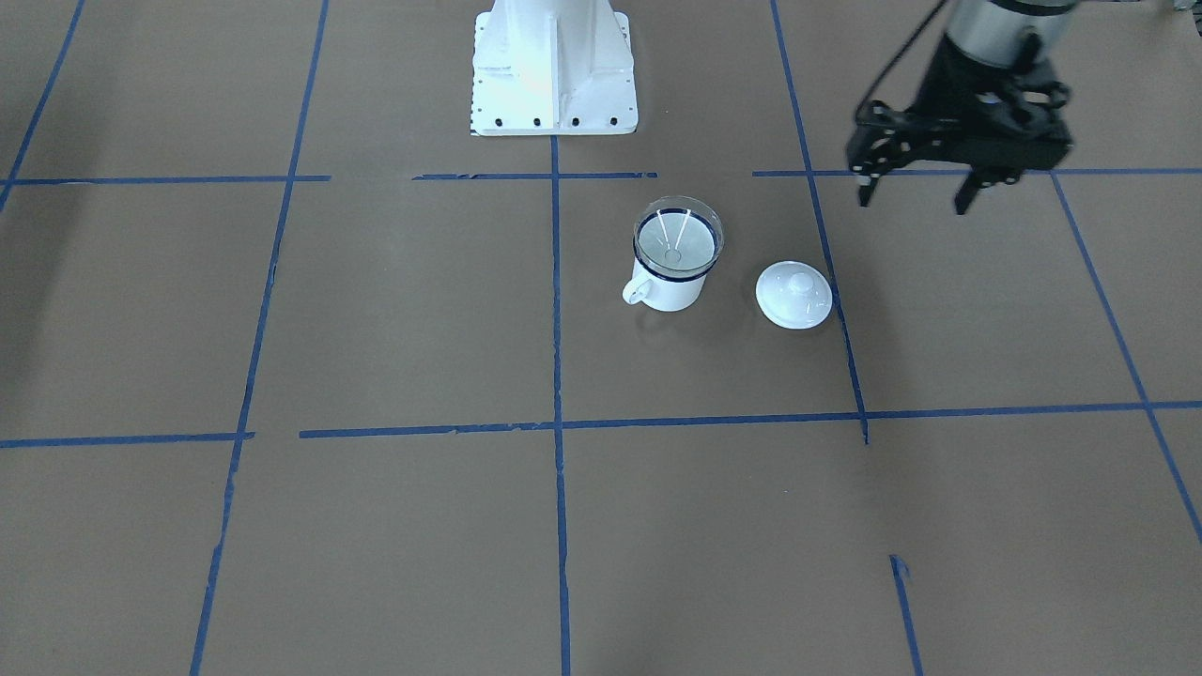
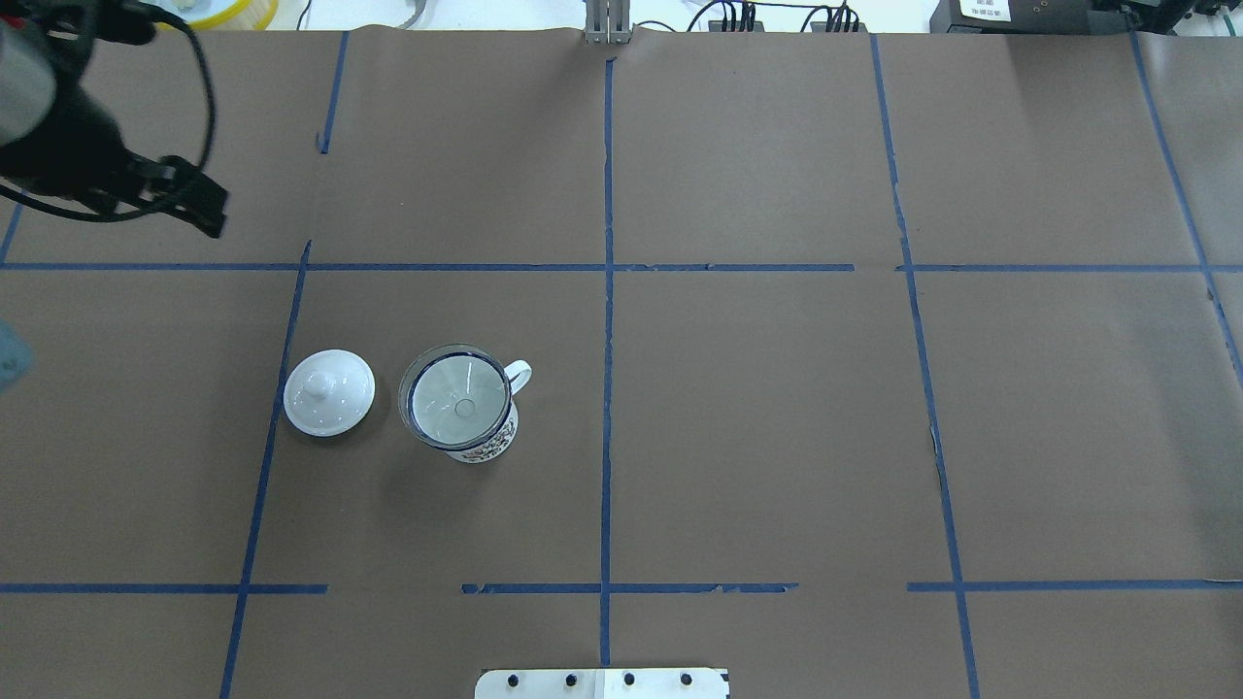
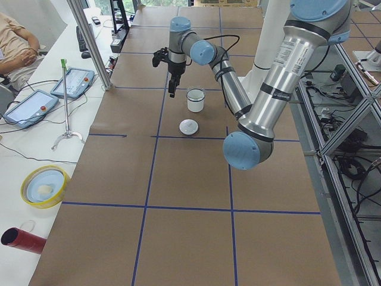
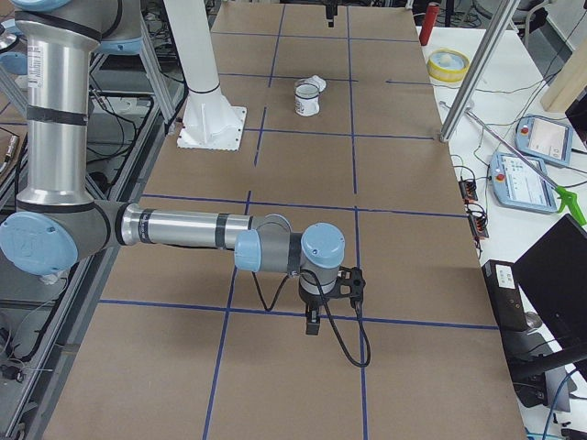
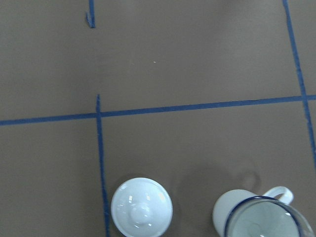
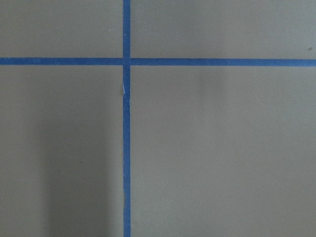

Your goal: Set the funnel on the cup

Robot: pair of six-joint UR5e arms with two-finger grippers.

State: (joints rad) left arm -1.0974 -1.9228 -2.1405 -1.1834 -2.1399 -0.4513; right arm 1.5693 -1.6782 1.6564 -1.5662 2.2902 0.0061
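Funnel [image 1: 678, 238] of clear plastic sat mouth-up in the top of the cup [image 1: 669, 282], its wide round rim resting on the cup's dark blue rim and its narrow spout pointing down inside.

Starting with the largest thing, the worktop [image 2: 777, 437] was covered in brown paper and marked into squares by blue tape lines [image 2: 607, 320]. The robot's white base [image 1: 552, 66] stood at its edge.

The left arm [image 3: 262, 113] reached out over the worktop. Its black left tool [image 1: 920, 192] hung in the air, away from the cup and touching nothing, and its two fingers [image 1: 865, 188] pointed downward with a wide gap between them and nothing held. The right arm [image 4: 174, 227] stretched low along the far end of the worktop, well apart from the cup. Its right tool [image 4: 313, 323] pointed down at the paper; it showed only in the side view, and its fingers were spread.

The cup was a small white enamel mug standing upright near the middle line of tape, on the left arm's side. Its small loop handle [image 2: 520, 374] pointed toward that middle line. A coloured pattern [image 2: 486, 450] showed low on its wall in the overhead view.

Just beside the cup, not touching it, a white round lid [image 1: 794, 295] with a knob on top lay flat on the paper, close against a tape line.
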